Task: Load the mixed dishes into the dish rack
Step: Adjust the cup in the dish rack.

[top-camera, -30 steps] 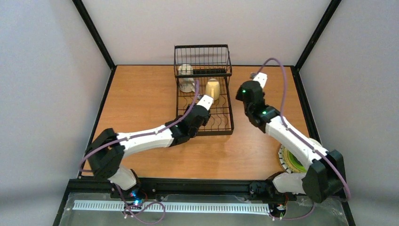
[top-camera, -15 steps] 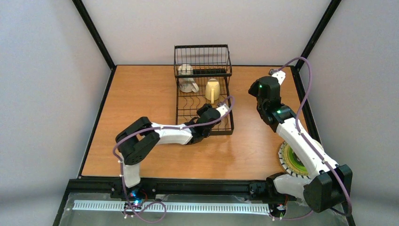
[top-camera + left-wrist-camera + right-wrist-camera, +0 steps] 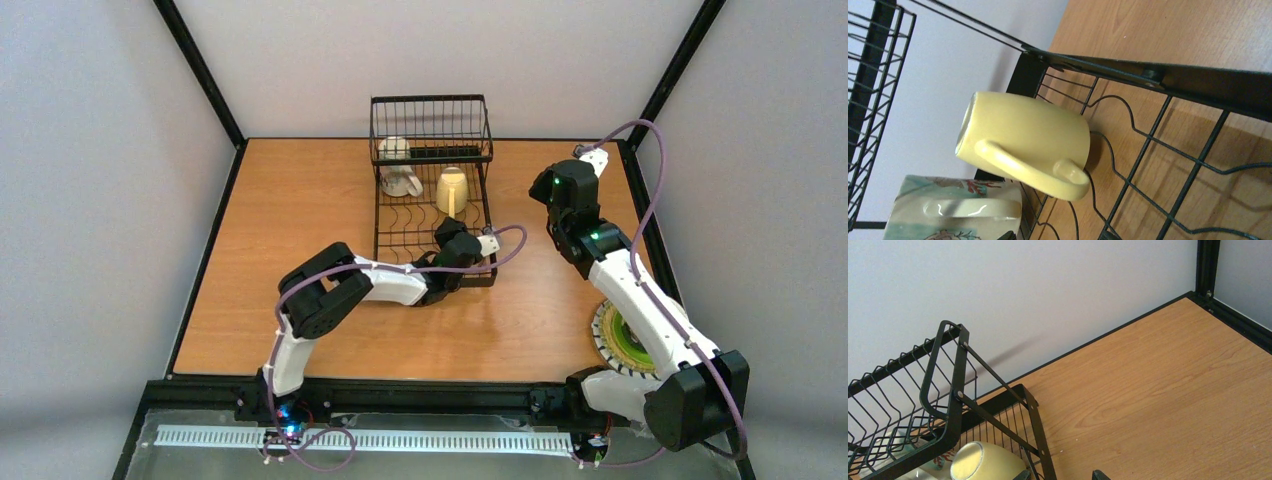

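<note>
Okay, so both mugs look loaded. The cream-yellow mug point(image 3: 452, 190) sits in the dish rack point(image 3: 955, 405) at about 1 o'clock of its tray. The white mug point(image 3: 400, 180) is just beside it at 11 o'clock, and both are right in front of the basket section.

Your left gripper point(image 3: 487, 243) hovers by the rack's 5 o'clock corner. I can't tell from its wrist cam whether the fingers are spread or pressed together. The right gripper point(image 3: 592, 158) is up at the table's point(image 3: 300, 220) 2 o'clock, fingertips point(image 3: 1098, 474) spread with nothing between them.

My guess is the lime-green plate point(image 3: 632, 345) is next. It's at 4 o'clock on what looks like the white plate point(image 3: 601, 338), half hidden under the right arm. Swing that arm wide of the rack frame, come at the plate's rim low, and tuck the left arm clear.
</note>
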`<control>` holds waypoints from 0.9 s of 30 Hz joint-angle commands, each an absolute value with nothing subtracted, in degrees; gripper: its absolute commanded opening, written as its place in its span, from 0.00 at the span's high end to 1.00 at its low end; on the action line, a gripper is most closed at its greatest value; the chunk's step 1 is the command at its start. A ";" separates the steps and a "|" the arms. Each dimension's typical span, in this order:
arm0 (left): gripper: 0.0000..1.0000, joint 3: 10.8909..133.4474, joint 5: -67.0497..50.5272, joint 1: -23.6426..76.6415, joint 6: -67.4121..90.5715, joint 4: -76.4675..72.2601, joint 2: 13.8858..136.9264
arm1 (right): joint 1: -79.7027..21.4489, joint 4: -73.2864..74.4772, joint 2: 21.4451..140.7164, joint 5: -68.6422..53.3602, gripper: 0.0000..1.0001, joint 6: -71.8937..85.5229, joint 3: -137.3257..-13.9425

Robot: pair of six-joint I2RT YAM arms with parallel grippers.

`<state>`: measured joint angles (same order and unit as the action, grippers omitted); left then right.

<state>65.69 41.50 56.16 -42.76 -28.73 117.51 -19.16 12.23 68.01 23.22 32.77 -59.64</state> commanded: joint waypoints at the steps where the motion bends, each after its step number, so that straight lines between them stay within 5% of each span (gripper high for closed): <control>1: 0.04 69.69 42.38 56.79 -47.33 -29.84 120.84 | -18.54 12.98 68.30 23.03 0.30 32.62 -61.52; 27: 0.03 79.67 36.68 48.52 -46.26 -27.52 128.85 | -18.54 10.03 72.36 22.34 0.30 31.64 -62.81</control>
